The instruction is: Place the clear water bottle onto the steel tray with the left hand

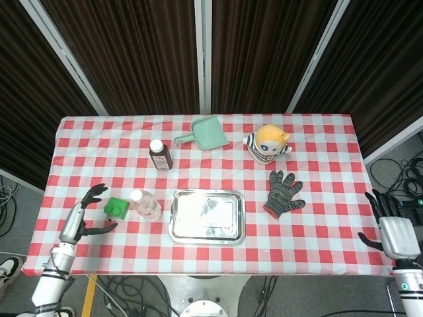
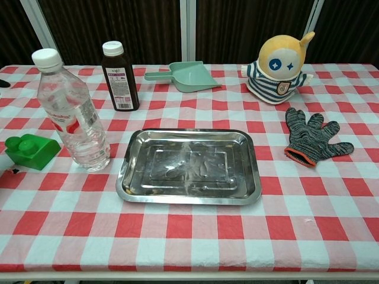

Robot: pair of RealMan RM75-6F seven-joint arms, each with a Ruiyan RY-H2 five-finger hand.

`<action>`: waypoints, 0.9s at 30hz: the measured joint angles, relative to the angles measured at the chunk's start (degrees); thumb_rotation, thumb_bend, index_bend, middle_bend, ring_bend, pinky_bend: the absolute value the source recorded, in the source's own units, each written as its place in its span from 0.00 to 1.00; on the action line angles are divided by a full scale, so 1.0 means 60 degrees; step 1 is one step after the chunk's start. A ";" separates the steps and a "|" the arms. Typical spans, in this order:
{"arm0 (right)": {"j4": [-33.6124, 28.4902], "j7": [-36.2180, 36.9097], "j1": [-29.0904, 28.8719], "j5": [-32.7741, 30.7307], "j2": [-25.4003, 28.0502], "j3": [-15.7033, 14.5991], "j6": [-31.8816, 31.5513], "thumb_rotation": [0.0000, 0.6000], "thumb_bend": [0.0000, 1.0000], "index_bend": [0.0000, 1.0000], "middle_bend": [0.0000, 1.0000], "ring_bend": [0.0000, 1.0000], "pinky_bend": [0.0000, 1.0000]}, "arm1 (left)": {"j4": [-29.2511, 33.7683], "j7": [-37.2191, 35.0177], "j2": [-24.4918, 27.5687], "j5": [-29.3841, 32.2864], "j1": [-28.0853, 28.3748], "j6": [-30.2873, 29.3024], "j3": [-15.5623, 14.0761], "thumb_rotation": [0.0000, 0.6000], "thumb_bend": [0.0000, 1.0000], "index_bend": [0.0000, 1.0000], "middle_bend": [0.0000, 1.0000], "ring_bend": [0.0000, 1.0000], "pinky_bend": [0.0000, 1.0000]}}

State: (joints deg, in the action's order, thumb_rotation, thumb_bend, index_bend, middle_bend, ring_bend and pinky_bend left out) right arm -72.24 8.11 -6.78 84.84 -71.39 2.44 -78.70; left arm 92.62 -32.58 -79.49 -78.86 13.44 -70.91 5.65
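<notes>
Dark curtains back the checkered table (image 1: 317, 251); both hands' fingers spread, holding nothing.

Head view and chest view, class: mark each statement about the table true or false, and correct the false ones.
1. The tray is empty. True.
2. The water bottle lies on its side. False: it stands upright beside the tray.
3. The left robot hand grips the bottle. False: it is open, short of the green block.
4. The glove lies right of the tray. True.
5. The dark bottle has a white cap. True.
</notes>
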 measured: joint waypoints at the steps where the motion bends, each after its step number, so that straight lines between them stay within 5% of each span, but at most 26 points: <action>1: -0.0004 0.0001 -0.0006 -0.0006 0.0003 0.0002 0.0013 1.00 0.12 0.00 0.00 0.00 0.00 | -0.0036 0.0004 -0.0107 0.0002 0.0062 0.0056 0.0020 1.00 0.00 0.18 0.26 0.18 0.24; 16: 0.0015 0.0040 -0.0012 -0.0064 0.0017 0.0036 0.0041 1.00 0.12 0.00 0.00 0.00 0.00 | -0.0318 0.0400 -0.1114 0.0302 0.1007 0.0934 0.0547 1.00 0.00 0.18 0.26 0.18 0.23; 27: 0.0031 0.0124 -0.0024 -0.0104 0.0037 0.0060 0.0086 1.00 0.12 0.00 0.00 0.00 0.00 | -0.0231 -0.0116 -0.1054 0.0178 0.1206 0.1369 0.0390 1.00 0.00 0.20 0.27 0.18 0.27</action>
State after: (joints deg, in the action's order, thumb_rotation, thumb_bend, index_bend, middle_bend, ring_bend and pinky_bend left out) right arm -72.05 8.85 -6.92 84.21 -71.17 2.80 -78.18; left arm 91.24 -33.28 -85.81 -77.79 20.67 -62.70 7.99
